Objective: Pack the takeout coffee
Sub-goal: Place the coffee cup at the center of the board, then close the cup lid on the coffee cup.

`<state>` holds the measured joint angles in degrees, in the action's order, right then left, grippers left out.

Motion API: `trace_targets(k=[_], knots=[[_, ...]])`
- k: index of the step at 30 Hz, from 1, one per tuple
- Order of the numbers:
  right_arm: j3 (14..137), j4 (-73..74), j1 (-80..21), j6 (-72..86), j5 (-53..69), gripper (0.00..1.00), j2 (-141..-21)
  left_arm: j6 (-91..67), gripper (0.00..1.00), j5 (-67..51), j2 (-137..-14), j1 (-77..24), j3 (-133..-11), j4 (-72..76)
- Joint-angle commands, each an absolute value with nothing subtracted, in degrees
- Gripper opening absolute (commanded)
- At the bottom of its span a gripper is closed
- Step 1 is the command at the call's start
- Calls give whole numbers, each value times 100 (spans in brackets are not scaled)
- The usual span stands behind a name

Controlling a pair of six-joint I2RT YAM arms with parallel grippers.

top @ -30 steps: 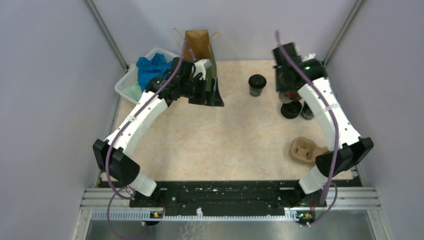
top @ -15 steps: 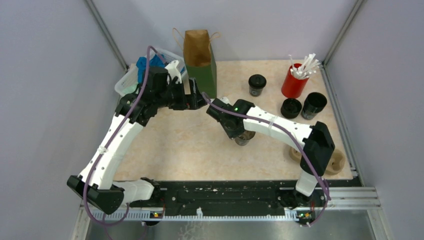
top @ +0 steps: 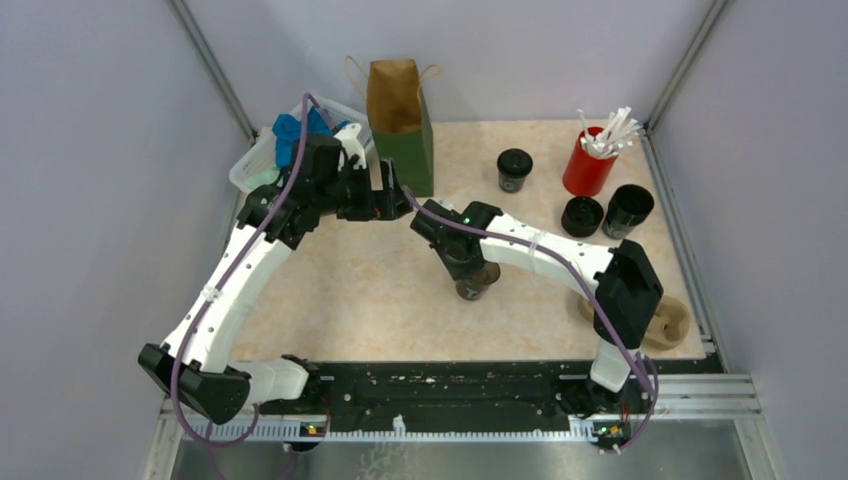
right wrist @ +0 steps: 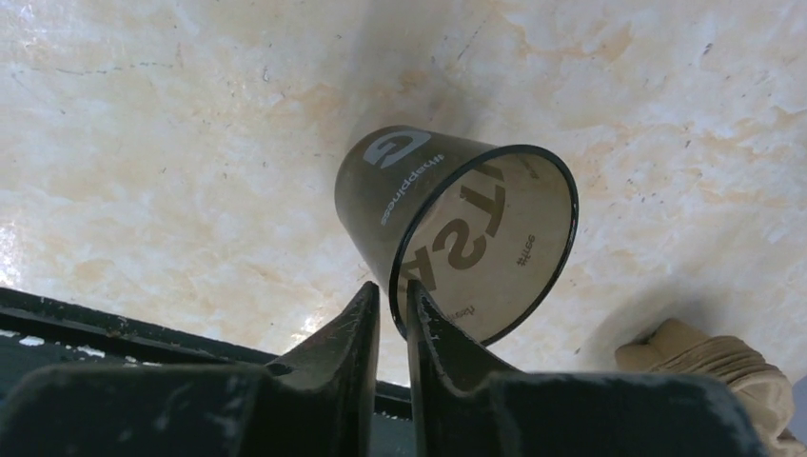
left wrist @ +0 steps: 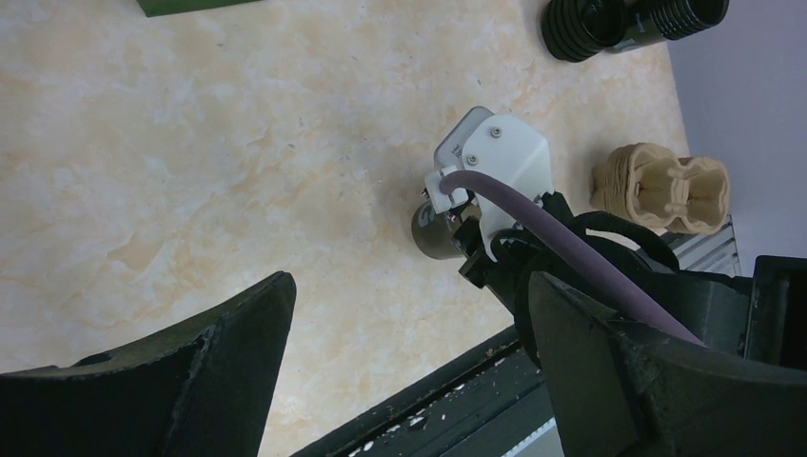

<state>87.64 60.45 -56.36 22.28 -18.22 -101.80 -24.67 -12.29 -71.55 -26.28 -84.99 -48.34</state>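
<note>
While the right tool is opening at the thin rim of the open cup, one finger sits inside the mouth and the other outside. So it's a straddle of the wall, not a wrap around the body. That cup is smoky, dark, see-through plastic, tapered, no lid, with white lettering you can read backwards through the far wall. It's out in the middle of the counter, well apart from the paper bag. It's roughly upright: mouth up toward the wrist camera, narrow base aimed down. Can't tell if the base touches the marbled beige surface.

The left tool is spread wide with nothing in it, hanging beside the upper part of the bag. The bag is tall kraft brown with a green side and twisted handles, standing open at the back.

Other coffee: a lidded cup, matte black and upright, toward the back. To its right, a squat black cup and a taller black cup sit side by side near the red cup of white sticks. The lumpy tan pulp carrier is at the near right, partly behind the right arm.
</note>
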Motion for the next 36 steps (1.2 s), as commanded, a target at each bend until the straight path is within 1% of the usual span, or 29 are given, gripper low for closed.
trace_targets(k=[1, 4, 6, 8, 10, 11, 14, 16, 19, 22, 25, 28, 36], knots=[[9076, 5962, -5669, 2192, -1550, 20, -10188, -2292, 98, -1214, -7202, -2623, -8580, -4676], [9407, 5953, -5662, 2220, -1339, 36, -9961, -2259, 98, -1185, -7223, -2624, -8637, -4686], [9726, 5996, -5610, 2218, -1219, 44, -9847, -2250, 98, -1175, -7232, -2617, -8669, -4676], [9856, 6026, -5443, 2302, -1097, 47, -9687, -2242, 98, -1191, -7248, -2617, -8689, -4659], [9736, 5932, -5132, 2372, -1095, 49, -9414, -2232, 98, -1203, -7251, -2614, -8703, -4658], [9569, 5865, -4871, 2399, -1108, 49, -9263, -2226, 98, -1202, -7251, -2613, -8701, -4658], [8931, 5614, -3602, 2383, -930, 49, -8930, -2191, 98, -1212, -7259, -2618, -8721, -4688], [8458, 5256, -2688, 2149, -856, 52, -8820, -2157, 98, -1234, -7268, -2614, -8728, -4709], [7867, 4599, -1465, 1866, -284, 55, -8882, -2092, 98, -1312, -7294, -2618, -8732, -4719], [7821, 4273, -735, 1468, -68, 59, -9218, -2044, 98, -1411, -7331, -2607, -8739, -4727], [8063, 4156, -340, 1245, 155, 59, -9686, -2039, 98, -1516, -7338, -2610, -8691, -4681], [8319, 4142, -275, 1098, 155, 57, -10021, -2032, 98, -1582, -7386, -2610, -8682, -4659], [8558, 3949, -260, 842, 27, 45, -10495, -2013, 98, -1594, -7453, -2610, -8652, -4628]])
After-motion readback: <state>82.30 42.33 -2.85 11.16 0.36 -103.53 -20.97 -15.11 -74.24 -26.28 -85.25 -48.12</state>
